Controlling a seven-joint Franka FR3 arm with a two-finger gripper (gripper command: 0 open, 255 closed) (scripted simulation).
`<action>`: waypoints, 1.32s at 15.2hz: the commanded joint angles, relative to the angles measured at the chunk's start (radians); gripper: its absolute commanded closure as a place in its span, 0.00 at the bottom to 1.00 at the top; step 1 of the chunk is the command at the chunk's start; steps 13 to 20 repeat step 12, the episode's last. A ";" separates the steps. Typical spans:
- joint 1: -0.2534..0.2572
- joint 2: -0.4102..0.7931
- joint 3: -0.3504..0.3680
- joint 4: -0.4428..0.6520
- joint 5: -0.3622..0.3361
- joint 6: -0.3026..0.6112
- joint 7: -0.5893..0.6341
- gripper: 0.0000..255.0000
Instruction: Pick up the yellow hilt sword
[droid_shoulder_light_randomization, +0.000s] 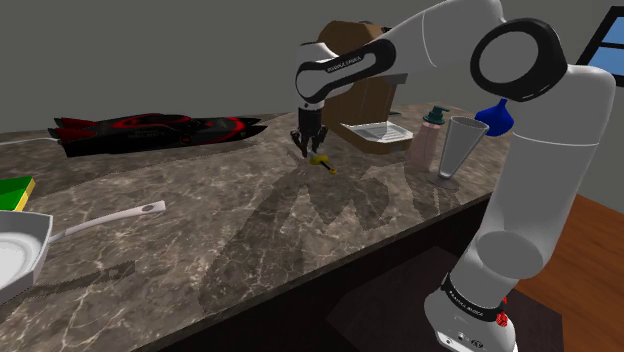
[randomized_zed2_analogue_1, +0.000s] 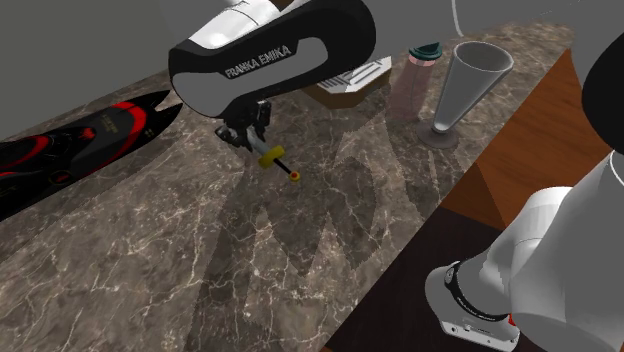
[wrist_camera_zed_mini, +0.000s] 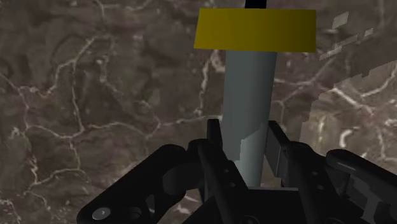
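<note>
Clasping the grey blade of a small sword (wrist_camera_zed_mini: 251, 95) with a flat yellow crossguard and a thin black grip, the all-black two-finger tool (wrist_camera_zed_mini: 245, 132) stands narrow, a pad on either flank of the blade. In the wrist view the blade's tip is hidden between the fingers, and the grip is cut off by the picture's edge. In the shoulder view the tool covers the blade, so just the yellow hilt end pokes out low over the dark veined marble desk (droid_shoulder_light_randomization: 250, 230); whether it touches the surface cannot be told. A long red-and-black object (droid_shoulder_light_randomization: 150, 131) lies along the desk's far side, well apart, and a white frying pan (droid_shoulder_light_randomization: 20, 255) is cut off at the shoulder view's left. Bare marble surrounds the sword toward the front edge. Toward that view's right, a pinkish bottle with a teal cap (droid_shoulder_light_randomization: 428, 140) and a grey cone-shaped glass (droid_shoulder_light_randomization: 460, 145) stand near the desk's end, with a brown boxy machine (droid_shoulder_light_randomization: 352, 95) behind the tool.
</note>
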 joint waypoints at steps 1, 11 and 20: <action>0.001 -0.007 0.001 0.017 0.001 -0.024 -0.001 1.00; 0.001 -0.036 0.002 0.102 0.007 -0.139 -0.012 1.00; 0.001 -0.036 0.002 0.102 0.007 -0.139 -0.012 1.00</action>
